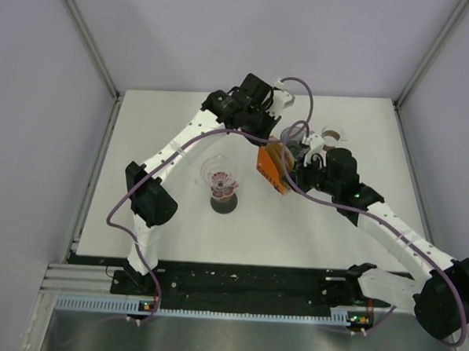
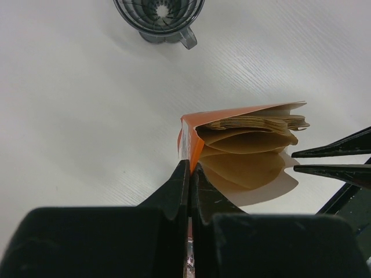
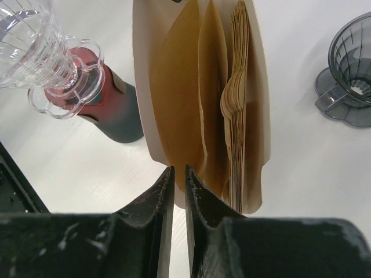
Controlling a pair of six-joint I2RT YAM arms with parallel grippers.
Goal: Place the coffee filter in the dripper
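Observation:
An orange filter box (image 1: 271, 169) is held above the table's middle, open, with brown paper filters (image 2: 249, 145) fanned inside. My left gripper (image 2: 190, 166) is shut on the box's orange corner; in the top view it (image 1: 264, 143) is at the box's far end. My right gripper (image 3: 179, 171) is at the box's open mouth beside the outermost filter (image 3: 177, 98), jaws a narrow gap apart with the edge of the paper between them. Its fingers (image 2: 330, 152) show at the right of the left wrist view. A clear dripper (image 1: 220, 173) sits on a red and dark server (image 3: 113, 101).
A dark grey dripper (image 1: 331, 135) stands on the table behind the right gripper; it also shows in the left wrist view (image 2: 159, 14) and the right wrist view (image 3: 351, 69). The white table (image 1: 161, 227) is walled at the back and sides.

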